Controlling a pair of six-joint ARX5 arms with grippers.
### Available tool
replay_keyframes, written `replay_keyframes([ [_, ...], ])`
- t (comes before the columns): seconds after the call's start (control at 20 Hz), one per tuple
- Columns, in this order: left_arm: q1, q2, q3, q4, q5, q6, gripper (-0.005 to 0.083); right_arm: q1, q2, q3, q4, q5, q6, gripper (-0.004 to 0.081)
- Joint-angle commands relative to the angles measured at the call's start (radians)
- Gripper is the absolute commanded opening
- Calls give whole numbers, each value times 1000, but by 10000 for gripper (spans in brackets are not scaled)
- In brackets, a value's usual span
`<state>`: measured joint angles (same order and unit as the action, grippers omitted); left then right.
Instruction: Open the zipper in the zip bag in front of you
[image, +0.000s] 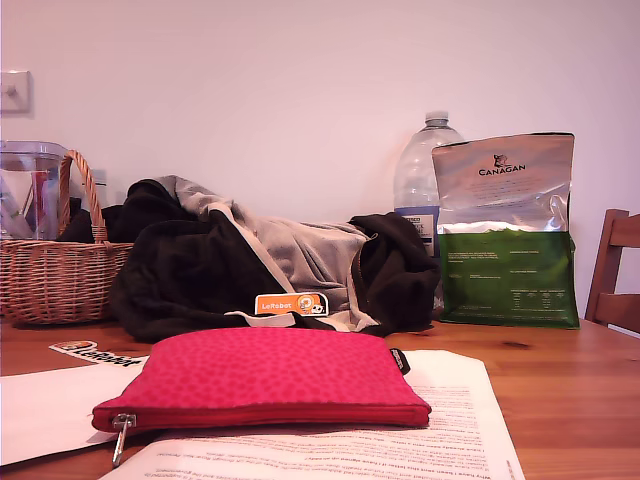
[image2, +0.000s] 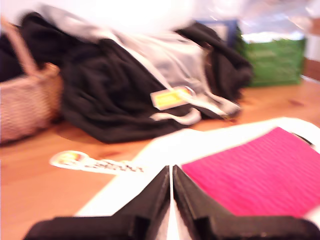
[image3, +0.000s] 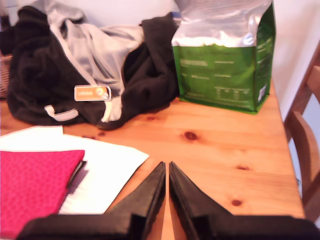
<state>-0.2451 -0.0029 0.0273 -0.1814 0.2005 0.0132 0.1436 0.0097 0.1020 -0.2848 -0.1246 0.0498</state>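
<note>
The flat rectangular pink-red fabric zip bag (image: 262, 375) lies on white printed paper sheets (image: 470, 420) near the front edge of the wooden table (image: 560, 380). Its red-taped zipper (image: 270, 412) runs along the long edge nearest the exterior camera, fully closed, with the small silver slider and pull tab (image: 122, 432) dangling at the end toward the exterior view's left. A small black tag (image: 399, 360) sticks out at the opposite end.

My first gripper (image2: 172, 172) hangs above the paper just beside the bag, its 2 black jaws pressed together on nothing. My second gripper (image3: 167, 169) hovers over bare wood near the bag's tagged end, jaws likewise closed and empty.

Toward the table's back edge sit a woven wicker basket (image: 60, 275), a heap of black and grey clothing (image: 250, 265), a clear plastic water bottle (image: 422, 180) and a green-and-silver Canagan bag (image: 505, 235).
</note>
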Motion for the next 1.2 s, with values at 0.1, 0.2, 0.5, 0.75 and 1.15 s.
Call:
replay_keyframes([
  [0.1, -77, 25, 16, -24, -48, 21, -20, 90, 61, 34, -23, 74, -6, -13],
  [0.2, -122, 63, 26, -31, -69, 23, -20, 146, 116, 60, -28, 103, -28, -13],
  [0.5, -248, 207, 62, -28, -151, 45, -20, 295, 344, 159, -26, 181, -111, -13],
  [0.75, -307, 322, 84, -27, -157, 39, -20, 405, 527, 232, -20, 179, -244, -13],
  [1.15, -320, 502, 195, -32, -67, -401, -8, 508, 789, 335, 28, 97, -277, -13],
])
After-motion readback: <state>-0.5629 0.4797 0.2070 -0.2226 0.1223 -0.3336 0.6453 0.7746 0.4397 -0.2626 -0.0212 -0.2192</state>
